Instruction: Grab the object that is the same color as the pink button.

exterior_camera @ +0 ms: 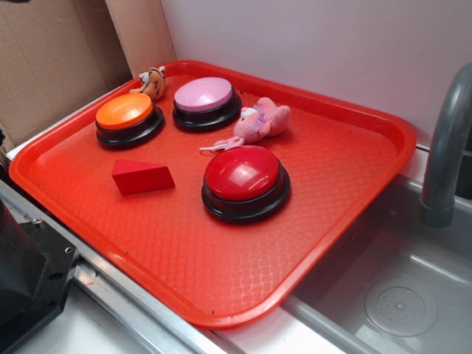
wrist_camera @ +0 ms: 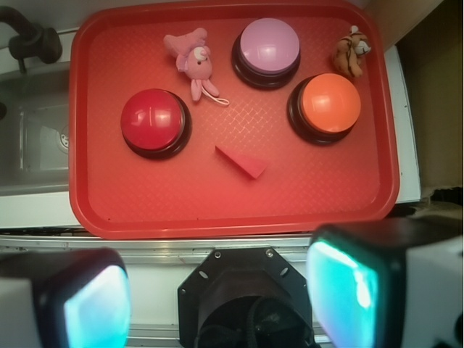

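A red plastic tray [exterior_camera: 346, 158] carries everything of interest. The pink plush animal [exterior_camera: 262, 122] lies on its side in the tray's far half, between the pink button [exterior_camera: 206, 98] and the red button [exterior_camera: 244, 177]; its thin pale tail [exterior_camera: 218, 145] trails toward the red button's rim. In the wrist view the same pink plush animal [wrist_camera: 191, 59] sits near the tray's upper edge, just left of the pink button [wrist_camera: 269, 47] and above the red button [wrist_camera: 153, 120], touching neither.

An orange button [exterior_camera: 126, 114] stands beside the pink one, and a small orange tiger plush [exterior_camera: 153, 81] leans at the tray's back corner behind them. A red wedge block [exterior_camera: 141, 176] rests alone on the tray floor in front of the orange button.

The fingers [wrist_camera: 94, 303] frame the bottom of the wrist view, spread wide apart and empty, well clear of the tray and every object on it.

A grey sink basin [exterior_camera: 402, 284] with a faucet [exterior_camera: 446, 151] adjoins the tray. No legible writing, label or brand appears on any object.
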You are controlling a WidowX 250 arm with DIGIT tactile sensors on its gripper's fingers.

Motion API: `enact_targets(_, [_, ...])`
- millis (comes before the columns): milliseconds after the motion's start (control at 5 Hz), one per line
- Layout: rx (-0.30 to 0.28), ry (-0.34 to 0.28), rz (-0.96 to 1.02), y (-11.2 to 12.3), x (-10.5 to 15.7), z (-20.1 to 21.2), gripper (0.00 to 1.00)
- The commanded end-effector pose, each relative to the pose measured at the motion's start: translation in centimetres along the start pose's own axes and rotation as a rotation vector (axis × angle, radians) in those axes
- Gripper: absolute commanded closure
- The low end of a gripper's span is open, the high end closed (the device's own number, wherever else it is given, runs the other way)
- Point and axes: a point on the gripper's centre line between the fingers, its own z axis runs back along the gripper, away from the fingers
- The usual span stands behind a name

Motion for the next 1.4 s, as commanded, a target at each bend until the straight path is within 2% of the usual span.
enact_targets(0, [0.0,0.0,0.0,0.0,0.0,0.0,0.0])
enact_targets(200, [-0.025,-0.045,0.123,-0.3,2.5,-2.0,0.0])
enact_targets(600, [-0.022,-0.13,0.429,-0.1,8.7,-7.0,0.0])
enact_targets(800, [-0.017,-0.195,0.524,-0.2,12.2,-11.1,0.0])
enact_targets(1000, [-0.006,-0.192,0.533,-0.7,14.5,-14.4,0.0])
enact_targets(1200, [0.029,-0.182,0.536,-1.9,15.9,-18.3,0.0])
